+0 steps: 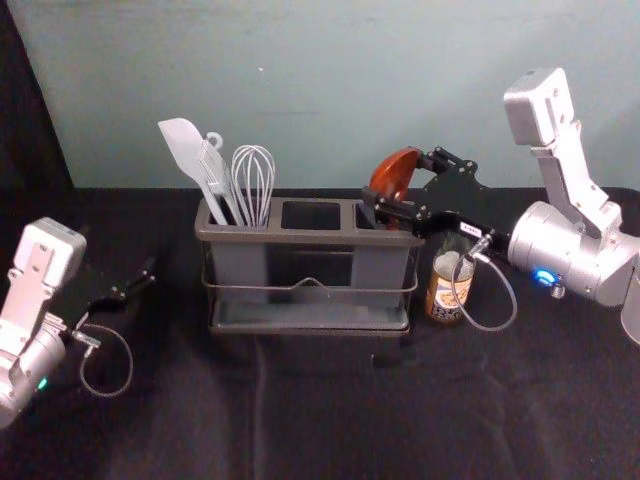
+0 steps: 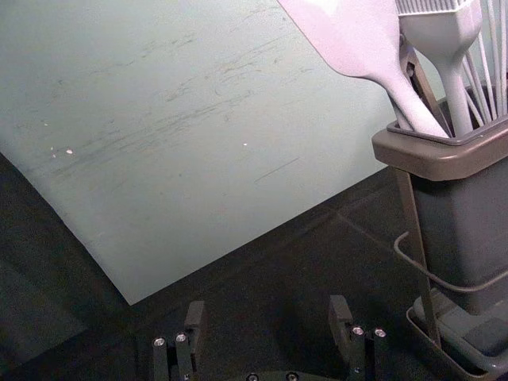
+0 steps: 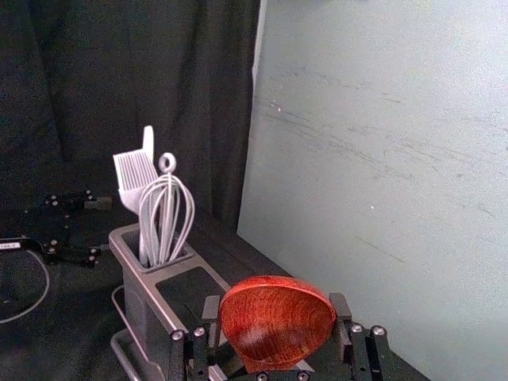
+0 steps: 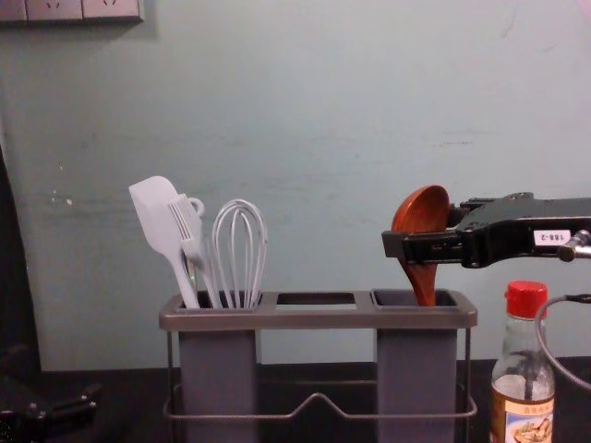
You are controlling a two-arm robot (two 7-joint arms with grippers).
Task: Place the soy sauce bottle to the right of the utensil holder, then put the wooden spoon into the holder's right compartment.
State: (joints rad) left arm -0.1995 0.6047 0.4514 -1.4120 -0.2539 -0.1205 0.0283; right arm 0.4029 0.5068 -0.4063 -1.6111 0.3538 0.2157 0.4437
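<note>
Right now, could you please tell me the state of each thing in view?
Soy sauce bottle: upright, capped.
Wooden spoon: bowl up, handle reaching into right compartment.
Utensil holder: upright.
Spatula: leaning, head up.
Brush: bristles up.
Whisk: standing, wires up.
Right end effector: closed on the spoon, above the holder.
Left end effector: open, left of the holder.

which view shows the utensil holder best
The head view: nearly the whole holder shows, rim to base. Chest view: base cut off. Left wrist view: one end. Right wrist view: top and side, partly behind the spoon.
</note>
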